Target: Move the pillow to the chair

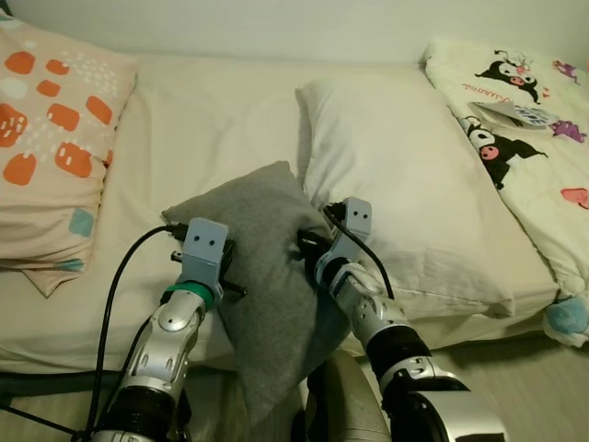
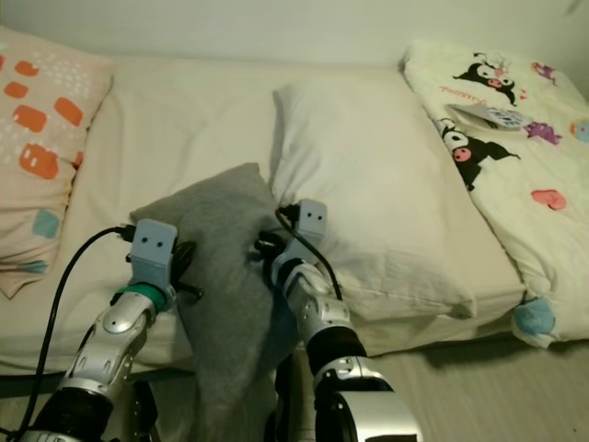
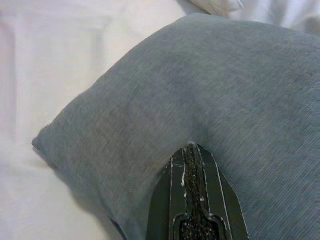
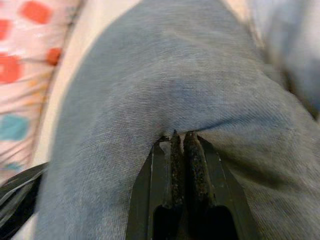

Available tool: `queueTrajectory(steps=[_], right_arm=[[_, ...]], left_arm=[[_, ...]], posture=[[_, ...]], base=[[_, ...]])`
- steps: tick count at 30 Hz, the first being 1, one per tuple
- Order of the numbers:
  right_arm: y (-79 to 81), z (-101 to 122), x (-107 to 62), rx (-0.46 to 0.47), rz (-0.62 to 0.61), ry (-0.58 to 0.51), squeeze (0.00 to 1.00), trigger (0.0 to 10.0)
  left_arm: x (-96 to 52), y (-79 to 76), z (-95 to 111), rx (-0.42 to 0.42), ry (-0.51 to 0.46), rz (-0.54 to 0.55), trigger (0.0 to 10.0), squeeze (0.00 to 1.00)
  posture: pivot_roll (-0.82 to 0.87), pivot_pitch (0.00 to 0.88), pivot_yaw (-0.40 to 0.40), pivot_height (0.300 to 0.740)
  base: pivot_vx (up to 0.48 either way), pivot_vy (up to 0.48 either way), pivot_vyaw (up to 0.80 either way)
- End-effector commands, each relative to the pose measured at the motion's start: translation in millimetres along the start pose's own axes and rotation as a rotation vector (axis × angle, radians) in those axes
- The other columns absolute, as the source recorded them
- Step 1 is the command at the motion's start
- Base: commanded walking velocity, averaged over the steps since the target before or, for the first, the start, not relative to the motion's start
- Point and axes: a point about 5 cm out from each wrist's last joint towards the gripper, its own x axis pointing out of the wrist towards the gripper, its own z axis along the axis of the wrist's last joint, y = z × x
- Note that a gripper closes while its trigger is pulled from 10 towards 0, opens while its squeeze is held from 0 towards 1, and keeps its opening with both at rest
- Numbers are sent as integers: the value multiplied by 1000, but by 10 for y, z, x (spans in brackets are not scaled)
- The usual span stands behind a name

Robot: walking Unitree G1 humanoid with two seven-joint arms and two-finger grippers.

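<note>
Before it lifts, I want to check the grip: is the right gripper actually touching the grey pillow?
Touching. In the right wrist view the right gripper has its fingers shut, pinching a fold of the grey pillow.

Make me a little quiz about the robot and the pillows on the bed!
1. True or false: both hands are pinching the grey pillow.
2. Which pillow has orange patches? A) the one at the robot's left B) the big white one C) the grey one
3. Fill in: the grey pillow's top corner leans against the ____ pillow.

Key:
1. True. The left hand and right hand are each shut on its fabric, one on each side.
2. A, the patterned pillow.
3. White, in the middle of the bed, beside the cartoon blanket.
</note>
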Motion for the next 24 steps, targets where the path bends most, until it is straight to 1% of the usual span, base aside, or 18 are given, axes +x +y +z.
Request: queueTrajectory(steps=[1,2,3,4,5,6,7,9,10,12,13,14,16,18,21,22,23,24], right_arm=[[449,-293,95,67,162,91,0,10000],[382,-250,65,-18,152,44,0,10000],[339,-219,40,-82,147,10,0,10000],[339,-219,40,-82,147,10,0,10000],[289,-184,10,-129,139,-26,1000,10000],[235,-147,-21,-163,129,-56,1000,10000],[235,-147,-21,-163,129,-56,1000,10000],[115,-26,-89,-199,107,-115,1000,10000],[56,90,-141,-186,101,-176,1000,10000],[-14,257,-228,-172,103,-262,1000,10000],[-14,257,-228,-172,103,-262,1000,10000],[-65,376,-307,-189,109,-311,1000,10000],[-84,416,-336,-200,109,-326,1000,10000],[-168,500,-397,-215,100,-341,1000,10000],[-244,538,-426,-230,97,-333,1000,10000],[-244,538,-426,-230,97,-333,1000,10000],[-305,506,-415,-263,105,-263,1000,10000],[-305,506,-415,-263,105,-263,1000,10000]], left_arm=[[-23,-26,-88,-3,35,-9,10000,0],[-36,-33,-127,-1,50,-12,10000,0],[-46,-38,-156,0,61,-14,10000,0],[-46,-38,-156,0,61,-14,10000,0],[-57,-42,-179,0,68,-15,10000,0],[-65,-46,-199,0,74,-17,10000,0],[-65,-46,-199,0,74,-17,10000,0],[-80,-50,-230,-1,81,-16,10000,0],[-93,-50,-248,-6,86,-15,10000,0],[-112,-51,-270,-12,91,-14,10000,0],[-112,-51,-270,-12,91,-14,10000,0],[-130,-51,-281,-16,90,-14,10000,0],[-138,-52,-284,-18,88,-14,10000,0],[-154,-47,-294,-18,87,-15,10000,0],[-176,-14,-314,-15,91,-12,10000,0],[-176,-14,-314,-15,91,-12,10000,0],[-188,26,-327,-14,94,-9,10000,0],[-188,26,-327,-14,94,-9,10000,0]], posture=[[-18,52,-36,566],[-23,52,-35,566],[-23,52,-35,566],[-23,52,-35,566],[-27,56,-36,566],[-27,56,-36,566],[-27,56,-36,566],[-31,57,-38,566],[-35,61,-39,566],[-36,62,-39,566],[-36,62,-39,566],[-37,59,-38,566],[-37,61,-37,566],[-32,59,-36,566],[-34,53,-33,566],[-34,53,-33,566],[-36,53,-33,566],[-36,53,-33,566]], base=[[0,0,0],[0,0,0],[0,0,0],[0,0,0],[0,0,0],[0,0,0],[0,0,0],[0,0,0],[0,0,0],[0,0,0],[0,0,0],[0,0,0],[0,0,0],[0,0,0],[0,0,0],[0,0,0],[0,0,0],[0,0,0]])
